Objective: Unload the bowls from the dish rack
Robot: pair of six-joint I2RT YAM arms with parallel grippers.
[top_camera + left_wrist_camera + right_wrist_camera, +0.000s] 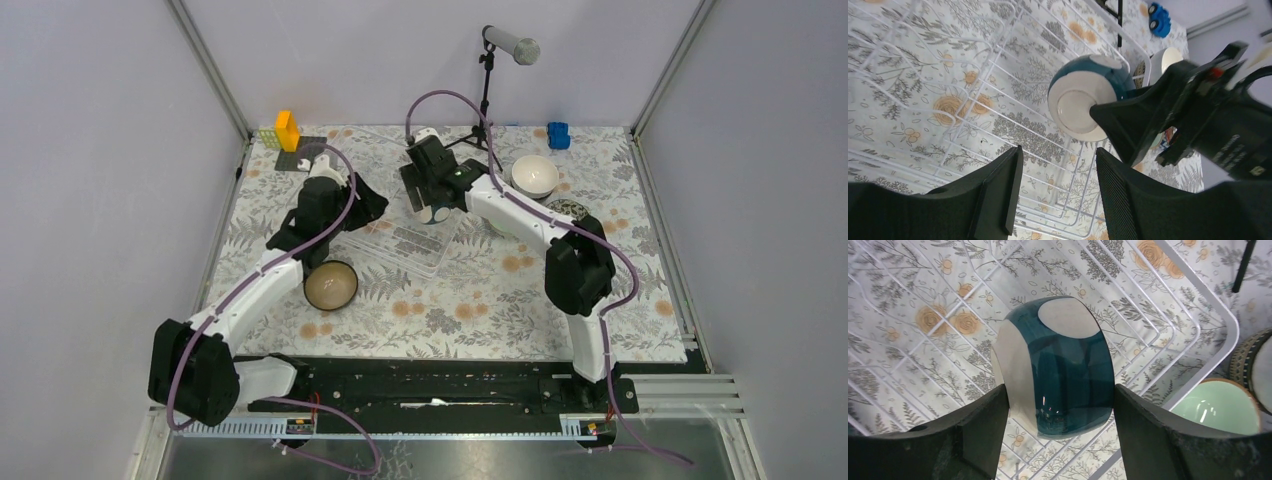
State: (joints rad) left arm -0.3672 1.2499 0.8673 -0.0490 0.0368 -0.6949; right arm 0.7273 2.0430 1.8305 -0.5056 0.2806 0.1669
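Right gripper (1060, 392) has the dark teal bowl (1068, 385) pinched between both fingers, the bowl turned on its side with one pale face against the left finger, and it sits over the far right part of the dish rack (400, 245); whether it is clear of the white wires or resting on them, the wrist views don't settle. Left gripper (1057, 165) is over the left side of the rack, fingers spread wide with nothing between them, just rack wire and the floral tablecloth (480, 300) showing through the gap. From that wrist the teal bowl is just beyond its fingertips, with the right arm's black finger across the bowl's pale round face. Out on the cloth, a brown bowl (330, 285) stands upright just off the rack's near left corner, a white bowl (534, 176) stands to the far right of the rack, and a pale green bowl (1213, 407) sits right beside the rack's rim with a dark banded bowl (1245, 365) next to it
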